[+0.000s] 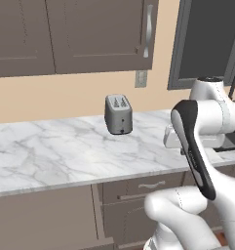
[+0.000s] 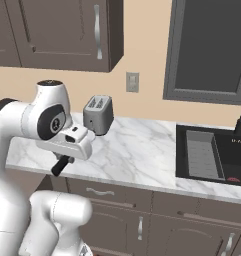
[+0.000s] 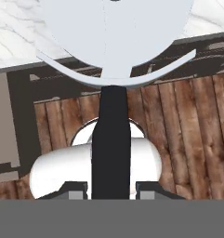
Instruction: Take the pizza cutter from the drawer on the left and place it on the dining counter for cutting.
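The end effector [image 3: 111,188] is pinching the cutter [image 3: 112,93] by its black handle, one finger on each side, with the round pale wheel pointing away from the hand toward the edge of the marble surface [image 3: 20,32]. In the hand view the cutter is hanging over wooden floor [image 3: 187,135], below the surface's edge. In the right base view the end effector [image 2: 62,164] is sitting just in front of that surface [image 2: 137,155], with a dark handle end sticking out beneath the white hand. A toaster [image 2: 98,115] is standing on the surface behind the hand, near the beige wall, and a dark sink [image 2: 212,155] is lying to the toaster's right. A drawer [image 1: 143,188] below the surface, right of the toaster, is sitting shut.
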Controlling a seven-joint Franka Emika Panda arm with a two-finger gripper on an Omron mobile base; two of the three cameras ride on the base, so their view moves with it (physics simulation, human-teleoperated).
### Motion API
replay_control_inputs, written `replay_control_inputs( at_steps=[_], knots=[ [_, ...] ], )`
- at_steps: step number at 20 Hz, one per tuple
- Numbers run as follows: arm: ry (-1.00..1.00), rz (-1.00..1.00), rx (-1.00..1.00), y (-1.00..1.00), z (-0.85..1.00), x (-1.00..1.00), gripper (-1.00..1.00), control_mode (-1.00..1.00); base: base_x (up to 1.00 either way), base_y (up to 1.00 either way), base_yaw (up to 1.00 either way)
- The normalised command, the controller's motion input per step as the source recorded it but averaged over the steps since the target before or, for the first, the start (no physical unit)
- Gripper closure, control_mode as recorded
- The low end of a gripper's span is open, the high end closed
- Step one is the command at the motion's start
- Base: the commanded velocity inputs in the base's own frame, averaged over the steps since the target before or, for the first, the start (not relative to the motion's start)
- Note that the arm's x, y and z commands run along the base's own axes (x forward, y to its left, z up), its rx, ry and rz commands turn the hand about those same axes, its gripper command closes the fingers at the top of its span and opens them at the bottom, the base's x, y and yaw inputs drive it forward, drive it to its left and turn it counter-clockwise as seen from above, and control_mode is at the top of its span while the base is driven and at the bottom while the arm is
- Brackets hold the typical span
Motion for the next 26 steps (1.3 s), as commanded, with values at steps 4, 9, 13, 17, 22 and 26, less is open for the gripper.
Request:
replay_control_inputs(
  at_steps=[4,9,13,17,22,26],
  knots=[
    [0.0,0.13,0.0,-0.19,0.0,0.02,1.0,-1.0,0.0,0.0,0.0],
    [0.0,0.02,0.0,-0.02,0.0,0.01,1.0,-1.0,0.0,0.0,0.0],
    [0.0,0.0,0.0,0.0,0.0,0.05,1.0,-1.0,0.0,0.0,0.0],
    [0.0,0.0,0.0,0.01,0.0,0.04,1.0,-1.0,0.0,0.0,0.0],
    [0.0,0.0,0.0,0.0,0.0,0.01,1.0,1.0,0.02,0.0,0.0],
    [0.0,0.0,0.0,0.0,0.0,0.0,1.0,1.0,-0.28,-0.42,-0.13]
  ],
)
